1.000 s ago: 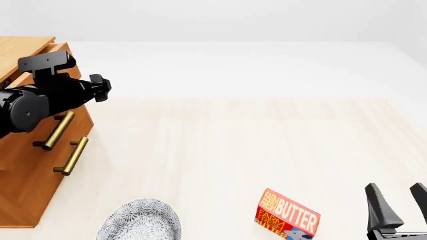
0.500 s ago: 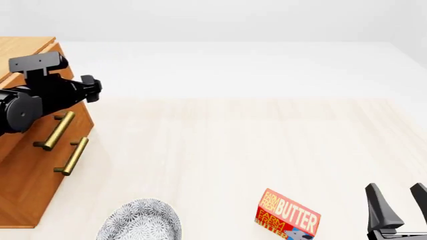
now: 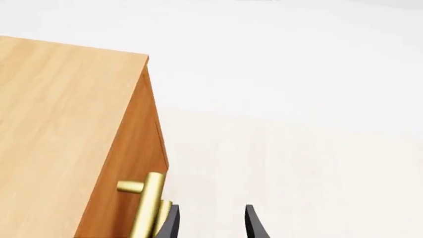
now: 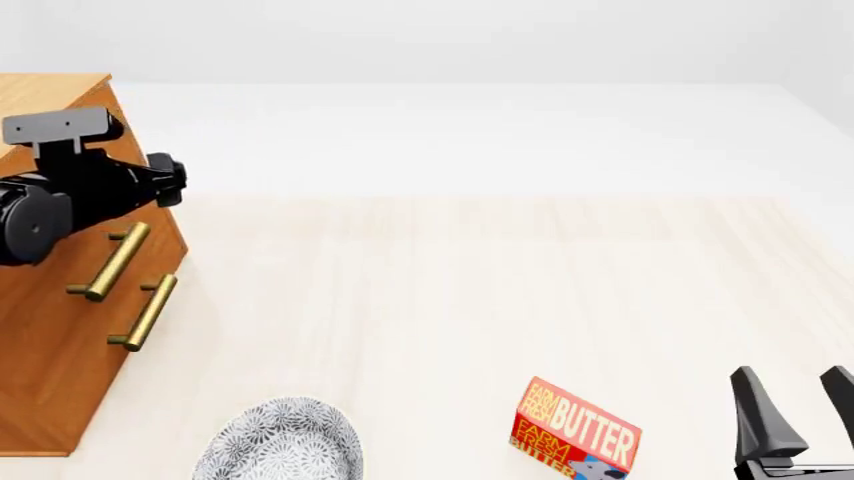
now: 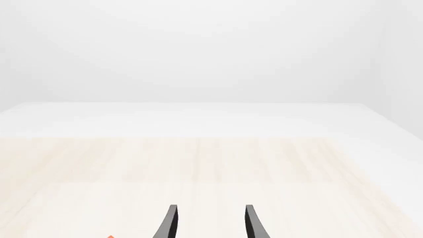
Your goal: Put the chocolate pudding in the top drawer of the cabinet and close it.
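in the front view and, just a corner of it, in the right wrist view, a butter box (image 4: 577,434).

A pale wood-grain table (image 4: 441,290) fills the scene, its far part a plain white. On it at the left stands an orange-brown cabinet (image 4: 54,330), its front carrying two brass bar handles, one above the other. Near the front edge a grey patterned bowl (image 4: 283,440) sits just right of the cabinet's base. Further right, apart from the bowl, a red-and-orange butter box (image 4: 577,436) lies flat at a slight angle.
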`<state>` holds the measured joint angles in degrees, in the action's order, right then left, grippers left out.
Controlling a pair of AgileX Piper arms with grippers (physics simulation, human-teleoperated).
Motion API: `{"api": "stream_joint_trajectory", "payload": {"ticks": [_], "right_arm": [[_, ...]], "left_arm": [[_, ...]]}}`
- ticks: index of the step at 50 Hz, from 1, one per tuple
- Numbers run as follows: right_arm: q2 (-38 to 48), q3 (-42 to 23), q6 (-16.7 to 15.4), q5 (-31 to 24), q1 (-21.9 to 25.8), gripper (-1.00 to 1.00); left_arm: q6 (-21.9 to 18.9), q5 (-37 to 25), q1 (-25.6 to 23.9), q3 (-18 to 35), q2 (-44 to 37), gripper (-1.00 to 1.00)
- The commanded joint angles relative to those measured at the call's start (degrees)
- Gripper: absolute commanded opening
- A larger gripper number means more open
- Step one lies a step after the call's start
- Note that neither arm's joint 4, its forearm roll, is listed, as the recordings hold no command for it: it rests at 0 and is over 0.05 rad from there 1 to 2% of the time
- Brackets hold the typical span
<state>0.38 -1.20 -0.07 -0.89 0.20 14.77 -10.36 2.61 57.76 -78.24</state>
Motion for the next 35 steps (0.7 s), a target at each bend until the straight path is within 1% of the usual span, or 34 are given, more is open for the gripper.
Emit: {"api": "stream_joint_trajectory", "payload": {"ticks": [1, 8, 11, 17, 21, 24, 30, 35], "right_arm": [[0.0, 0.0, -0.01, 0.0, 0.01, 1.0], [0.0, 0.0, 0.0, 0.0, 0.0, 1.0], [0.0, 0.0, 0.01, 0.0, 0.0, 1.0], [-0.04, 0.02, -0.01, -0.02, 0.09, 1.0], [-0.08, 0.0, -0.01, -0.07, 0.09, 1.0], [-0.09, -0.01, -0.01, -0.1, 0.09, 1.0], [-0.12, -0.01, -0.01, -0.13, 0.09, 1.0], [-0.12, -0.01, -0.01, -0.12, 0.1, 1.0]], "left_arm": [[-0.14, -1.38, 2.83, -1.62, -2.82, 1.0], [-0.81, -1.79, 3.71, -1.23, -2.47, 1.0], [-0.42, -1.54, 3.55, -1.59, -2.23, 1.0], [0.35, -1.29, 2.49, -2.28, -1.39, 1.0], [1.65, -1.38, 0.87, -3.05, 0.56, 1.0], [1.74, -1.39, 0.72, -3.52, 1.59, 1.0], [2.64, -2.0, -1.97, -3.55, 4.95, 1.0], [2.3, -2.35, -2.93, -4.76, 7.0, 1.0]]}}
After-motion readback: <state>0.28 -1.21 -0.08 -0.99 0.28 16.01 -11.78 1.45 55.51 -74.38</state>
